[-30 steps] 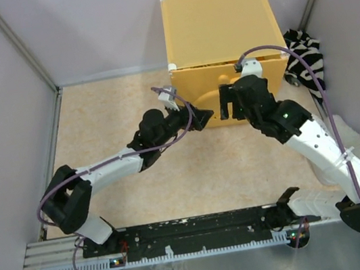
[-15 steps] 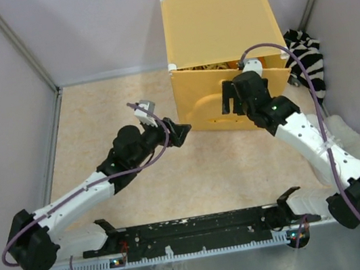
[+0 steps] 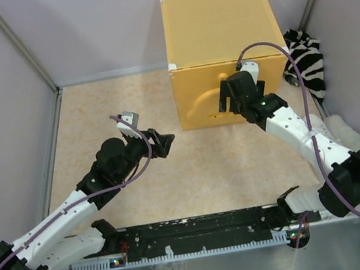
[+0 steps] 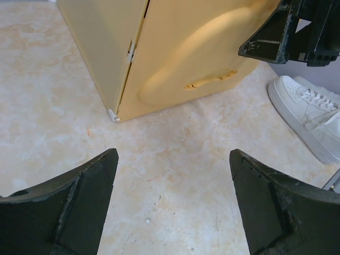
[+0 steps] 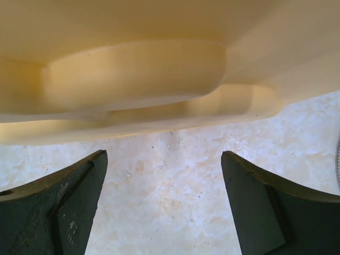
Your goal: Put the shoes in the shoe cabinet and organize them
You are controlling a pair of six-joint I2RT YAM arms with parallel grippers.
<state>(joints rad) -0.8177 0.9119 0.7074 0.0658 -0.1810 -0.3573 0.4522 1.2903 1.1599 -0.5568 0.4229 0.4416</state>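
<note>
Right fingers (image 3: 228,100): spread wide with nothing between them, pointed straight at the front of the shoe cabinet.
Just ahead of the right fingers: the cabinet's door (image 5: 159,69), whose raised rounded relief fills the wrist view. Whether the tips touch it cannot be told.
Under the right fingers: bare speckled table (image 5: 170,202), running up to the door's lower edge.
Left fingers (image 3: 159,140): spread wide and holding nothing, above the open table, apart from the cabinet.
Ahead of the left fingers: the cabinet's near lower corner with a white connector (image 4: 112,114), and above it a small white hinge (image 4: 130,52) on the door's edge.
Further ahead and to the right of the left fingers: a short ridge-like handle (image 4: 210,81) on the door face, close to the right fingers.
Shoe cabinet (image 3: 217,26): a yellow-orange cube standing on the table beyond both pairs of fingers. The door lies against its front, so the inside is hidden.
White sneaker (image 4: 311,114): on the table ahead and to the right of the left fingers, sole down and laces up. It is outside the cabinet, apart from the door, and below the right arm.
Striped cloth (image 3: 308,60): to the right of the right fingers, bunched beside the cabinet's right wall.
</note>
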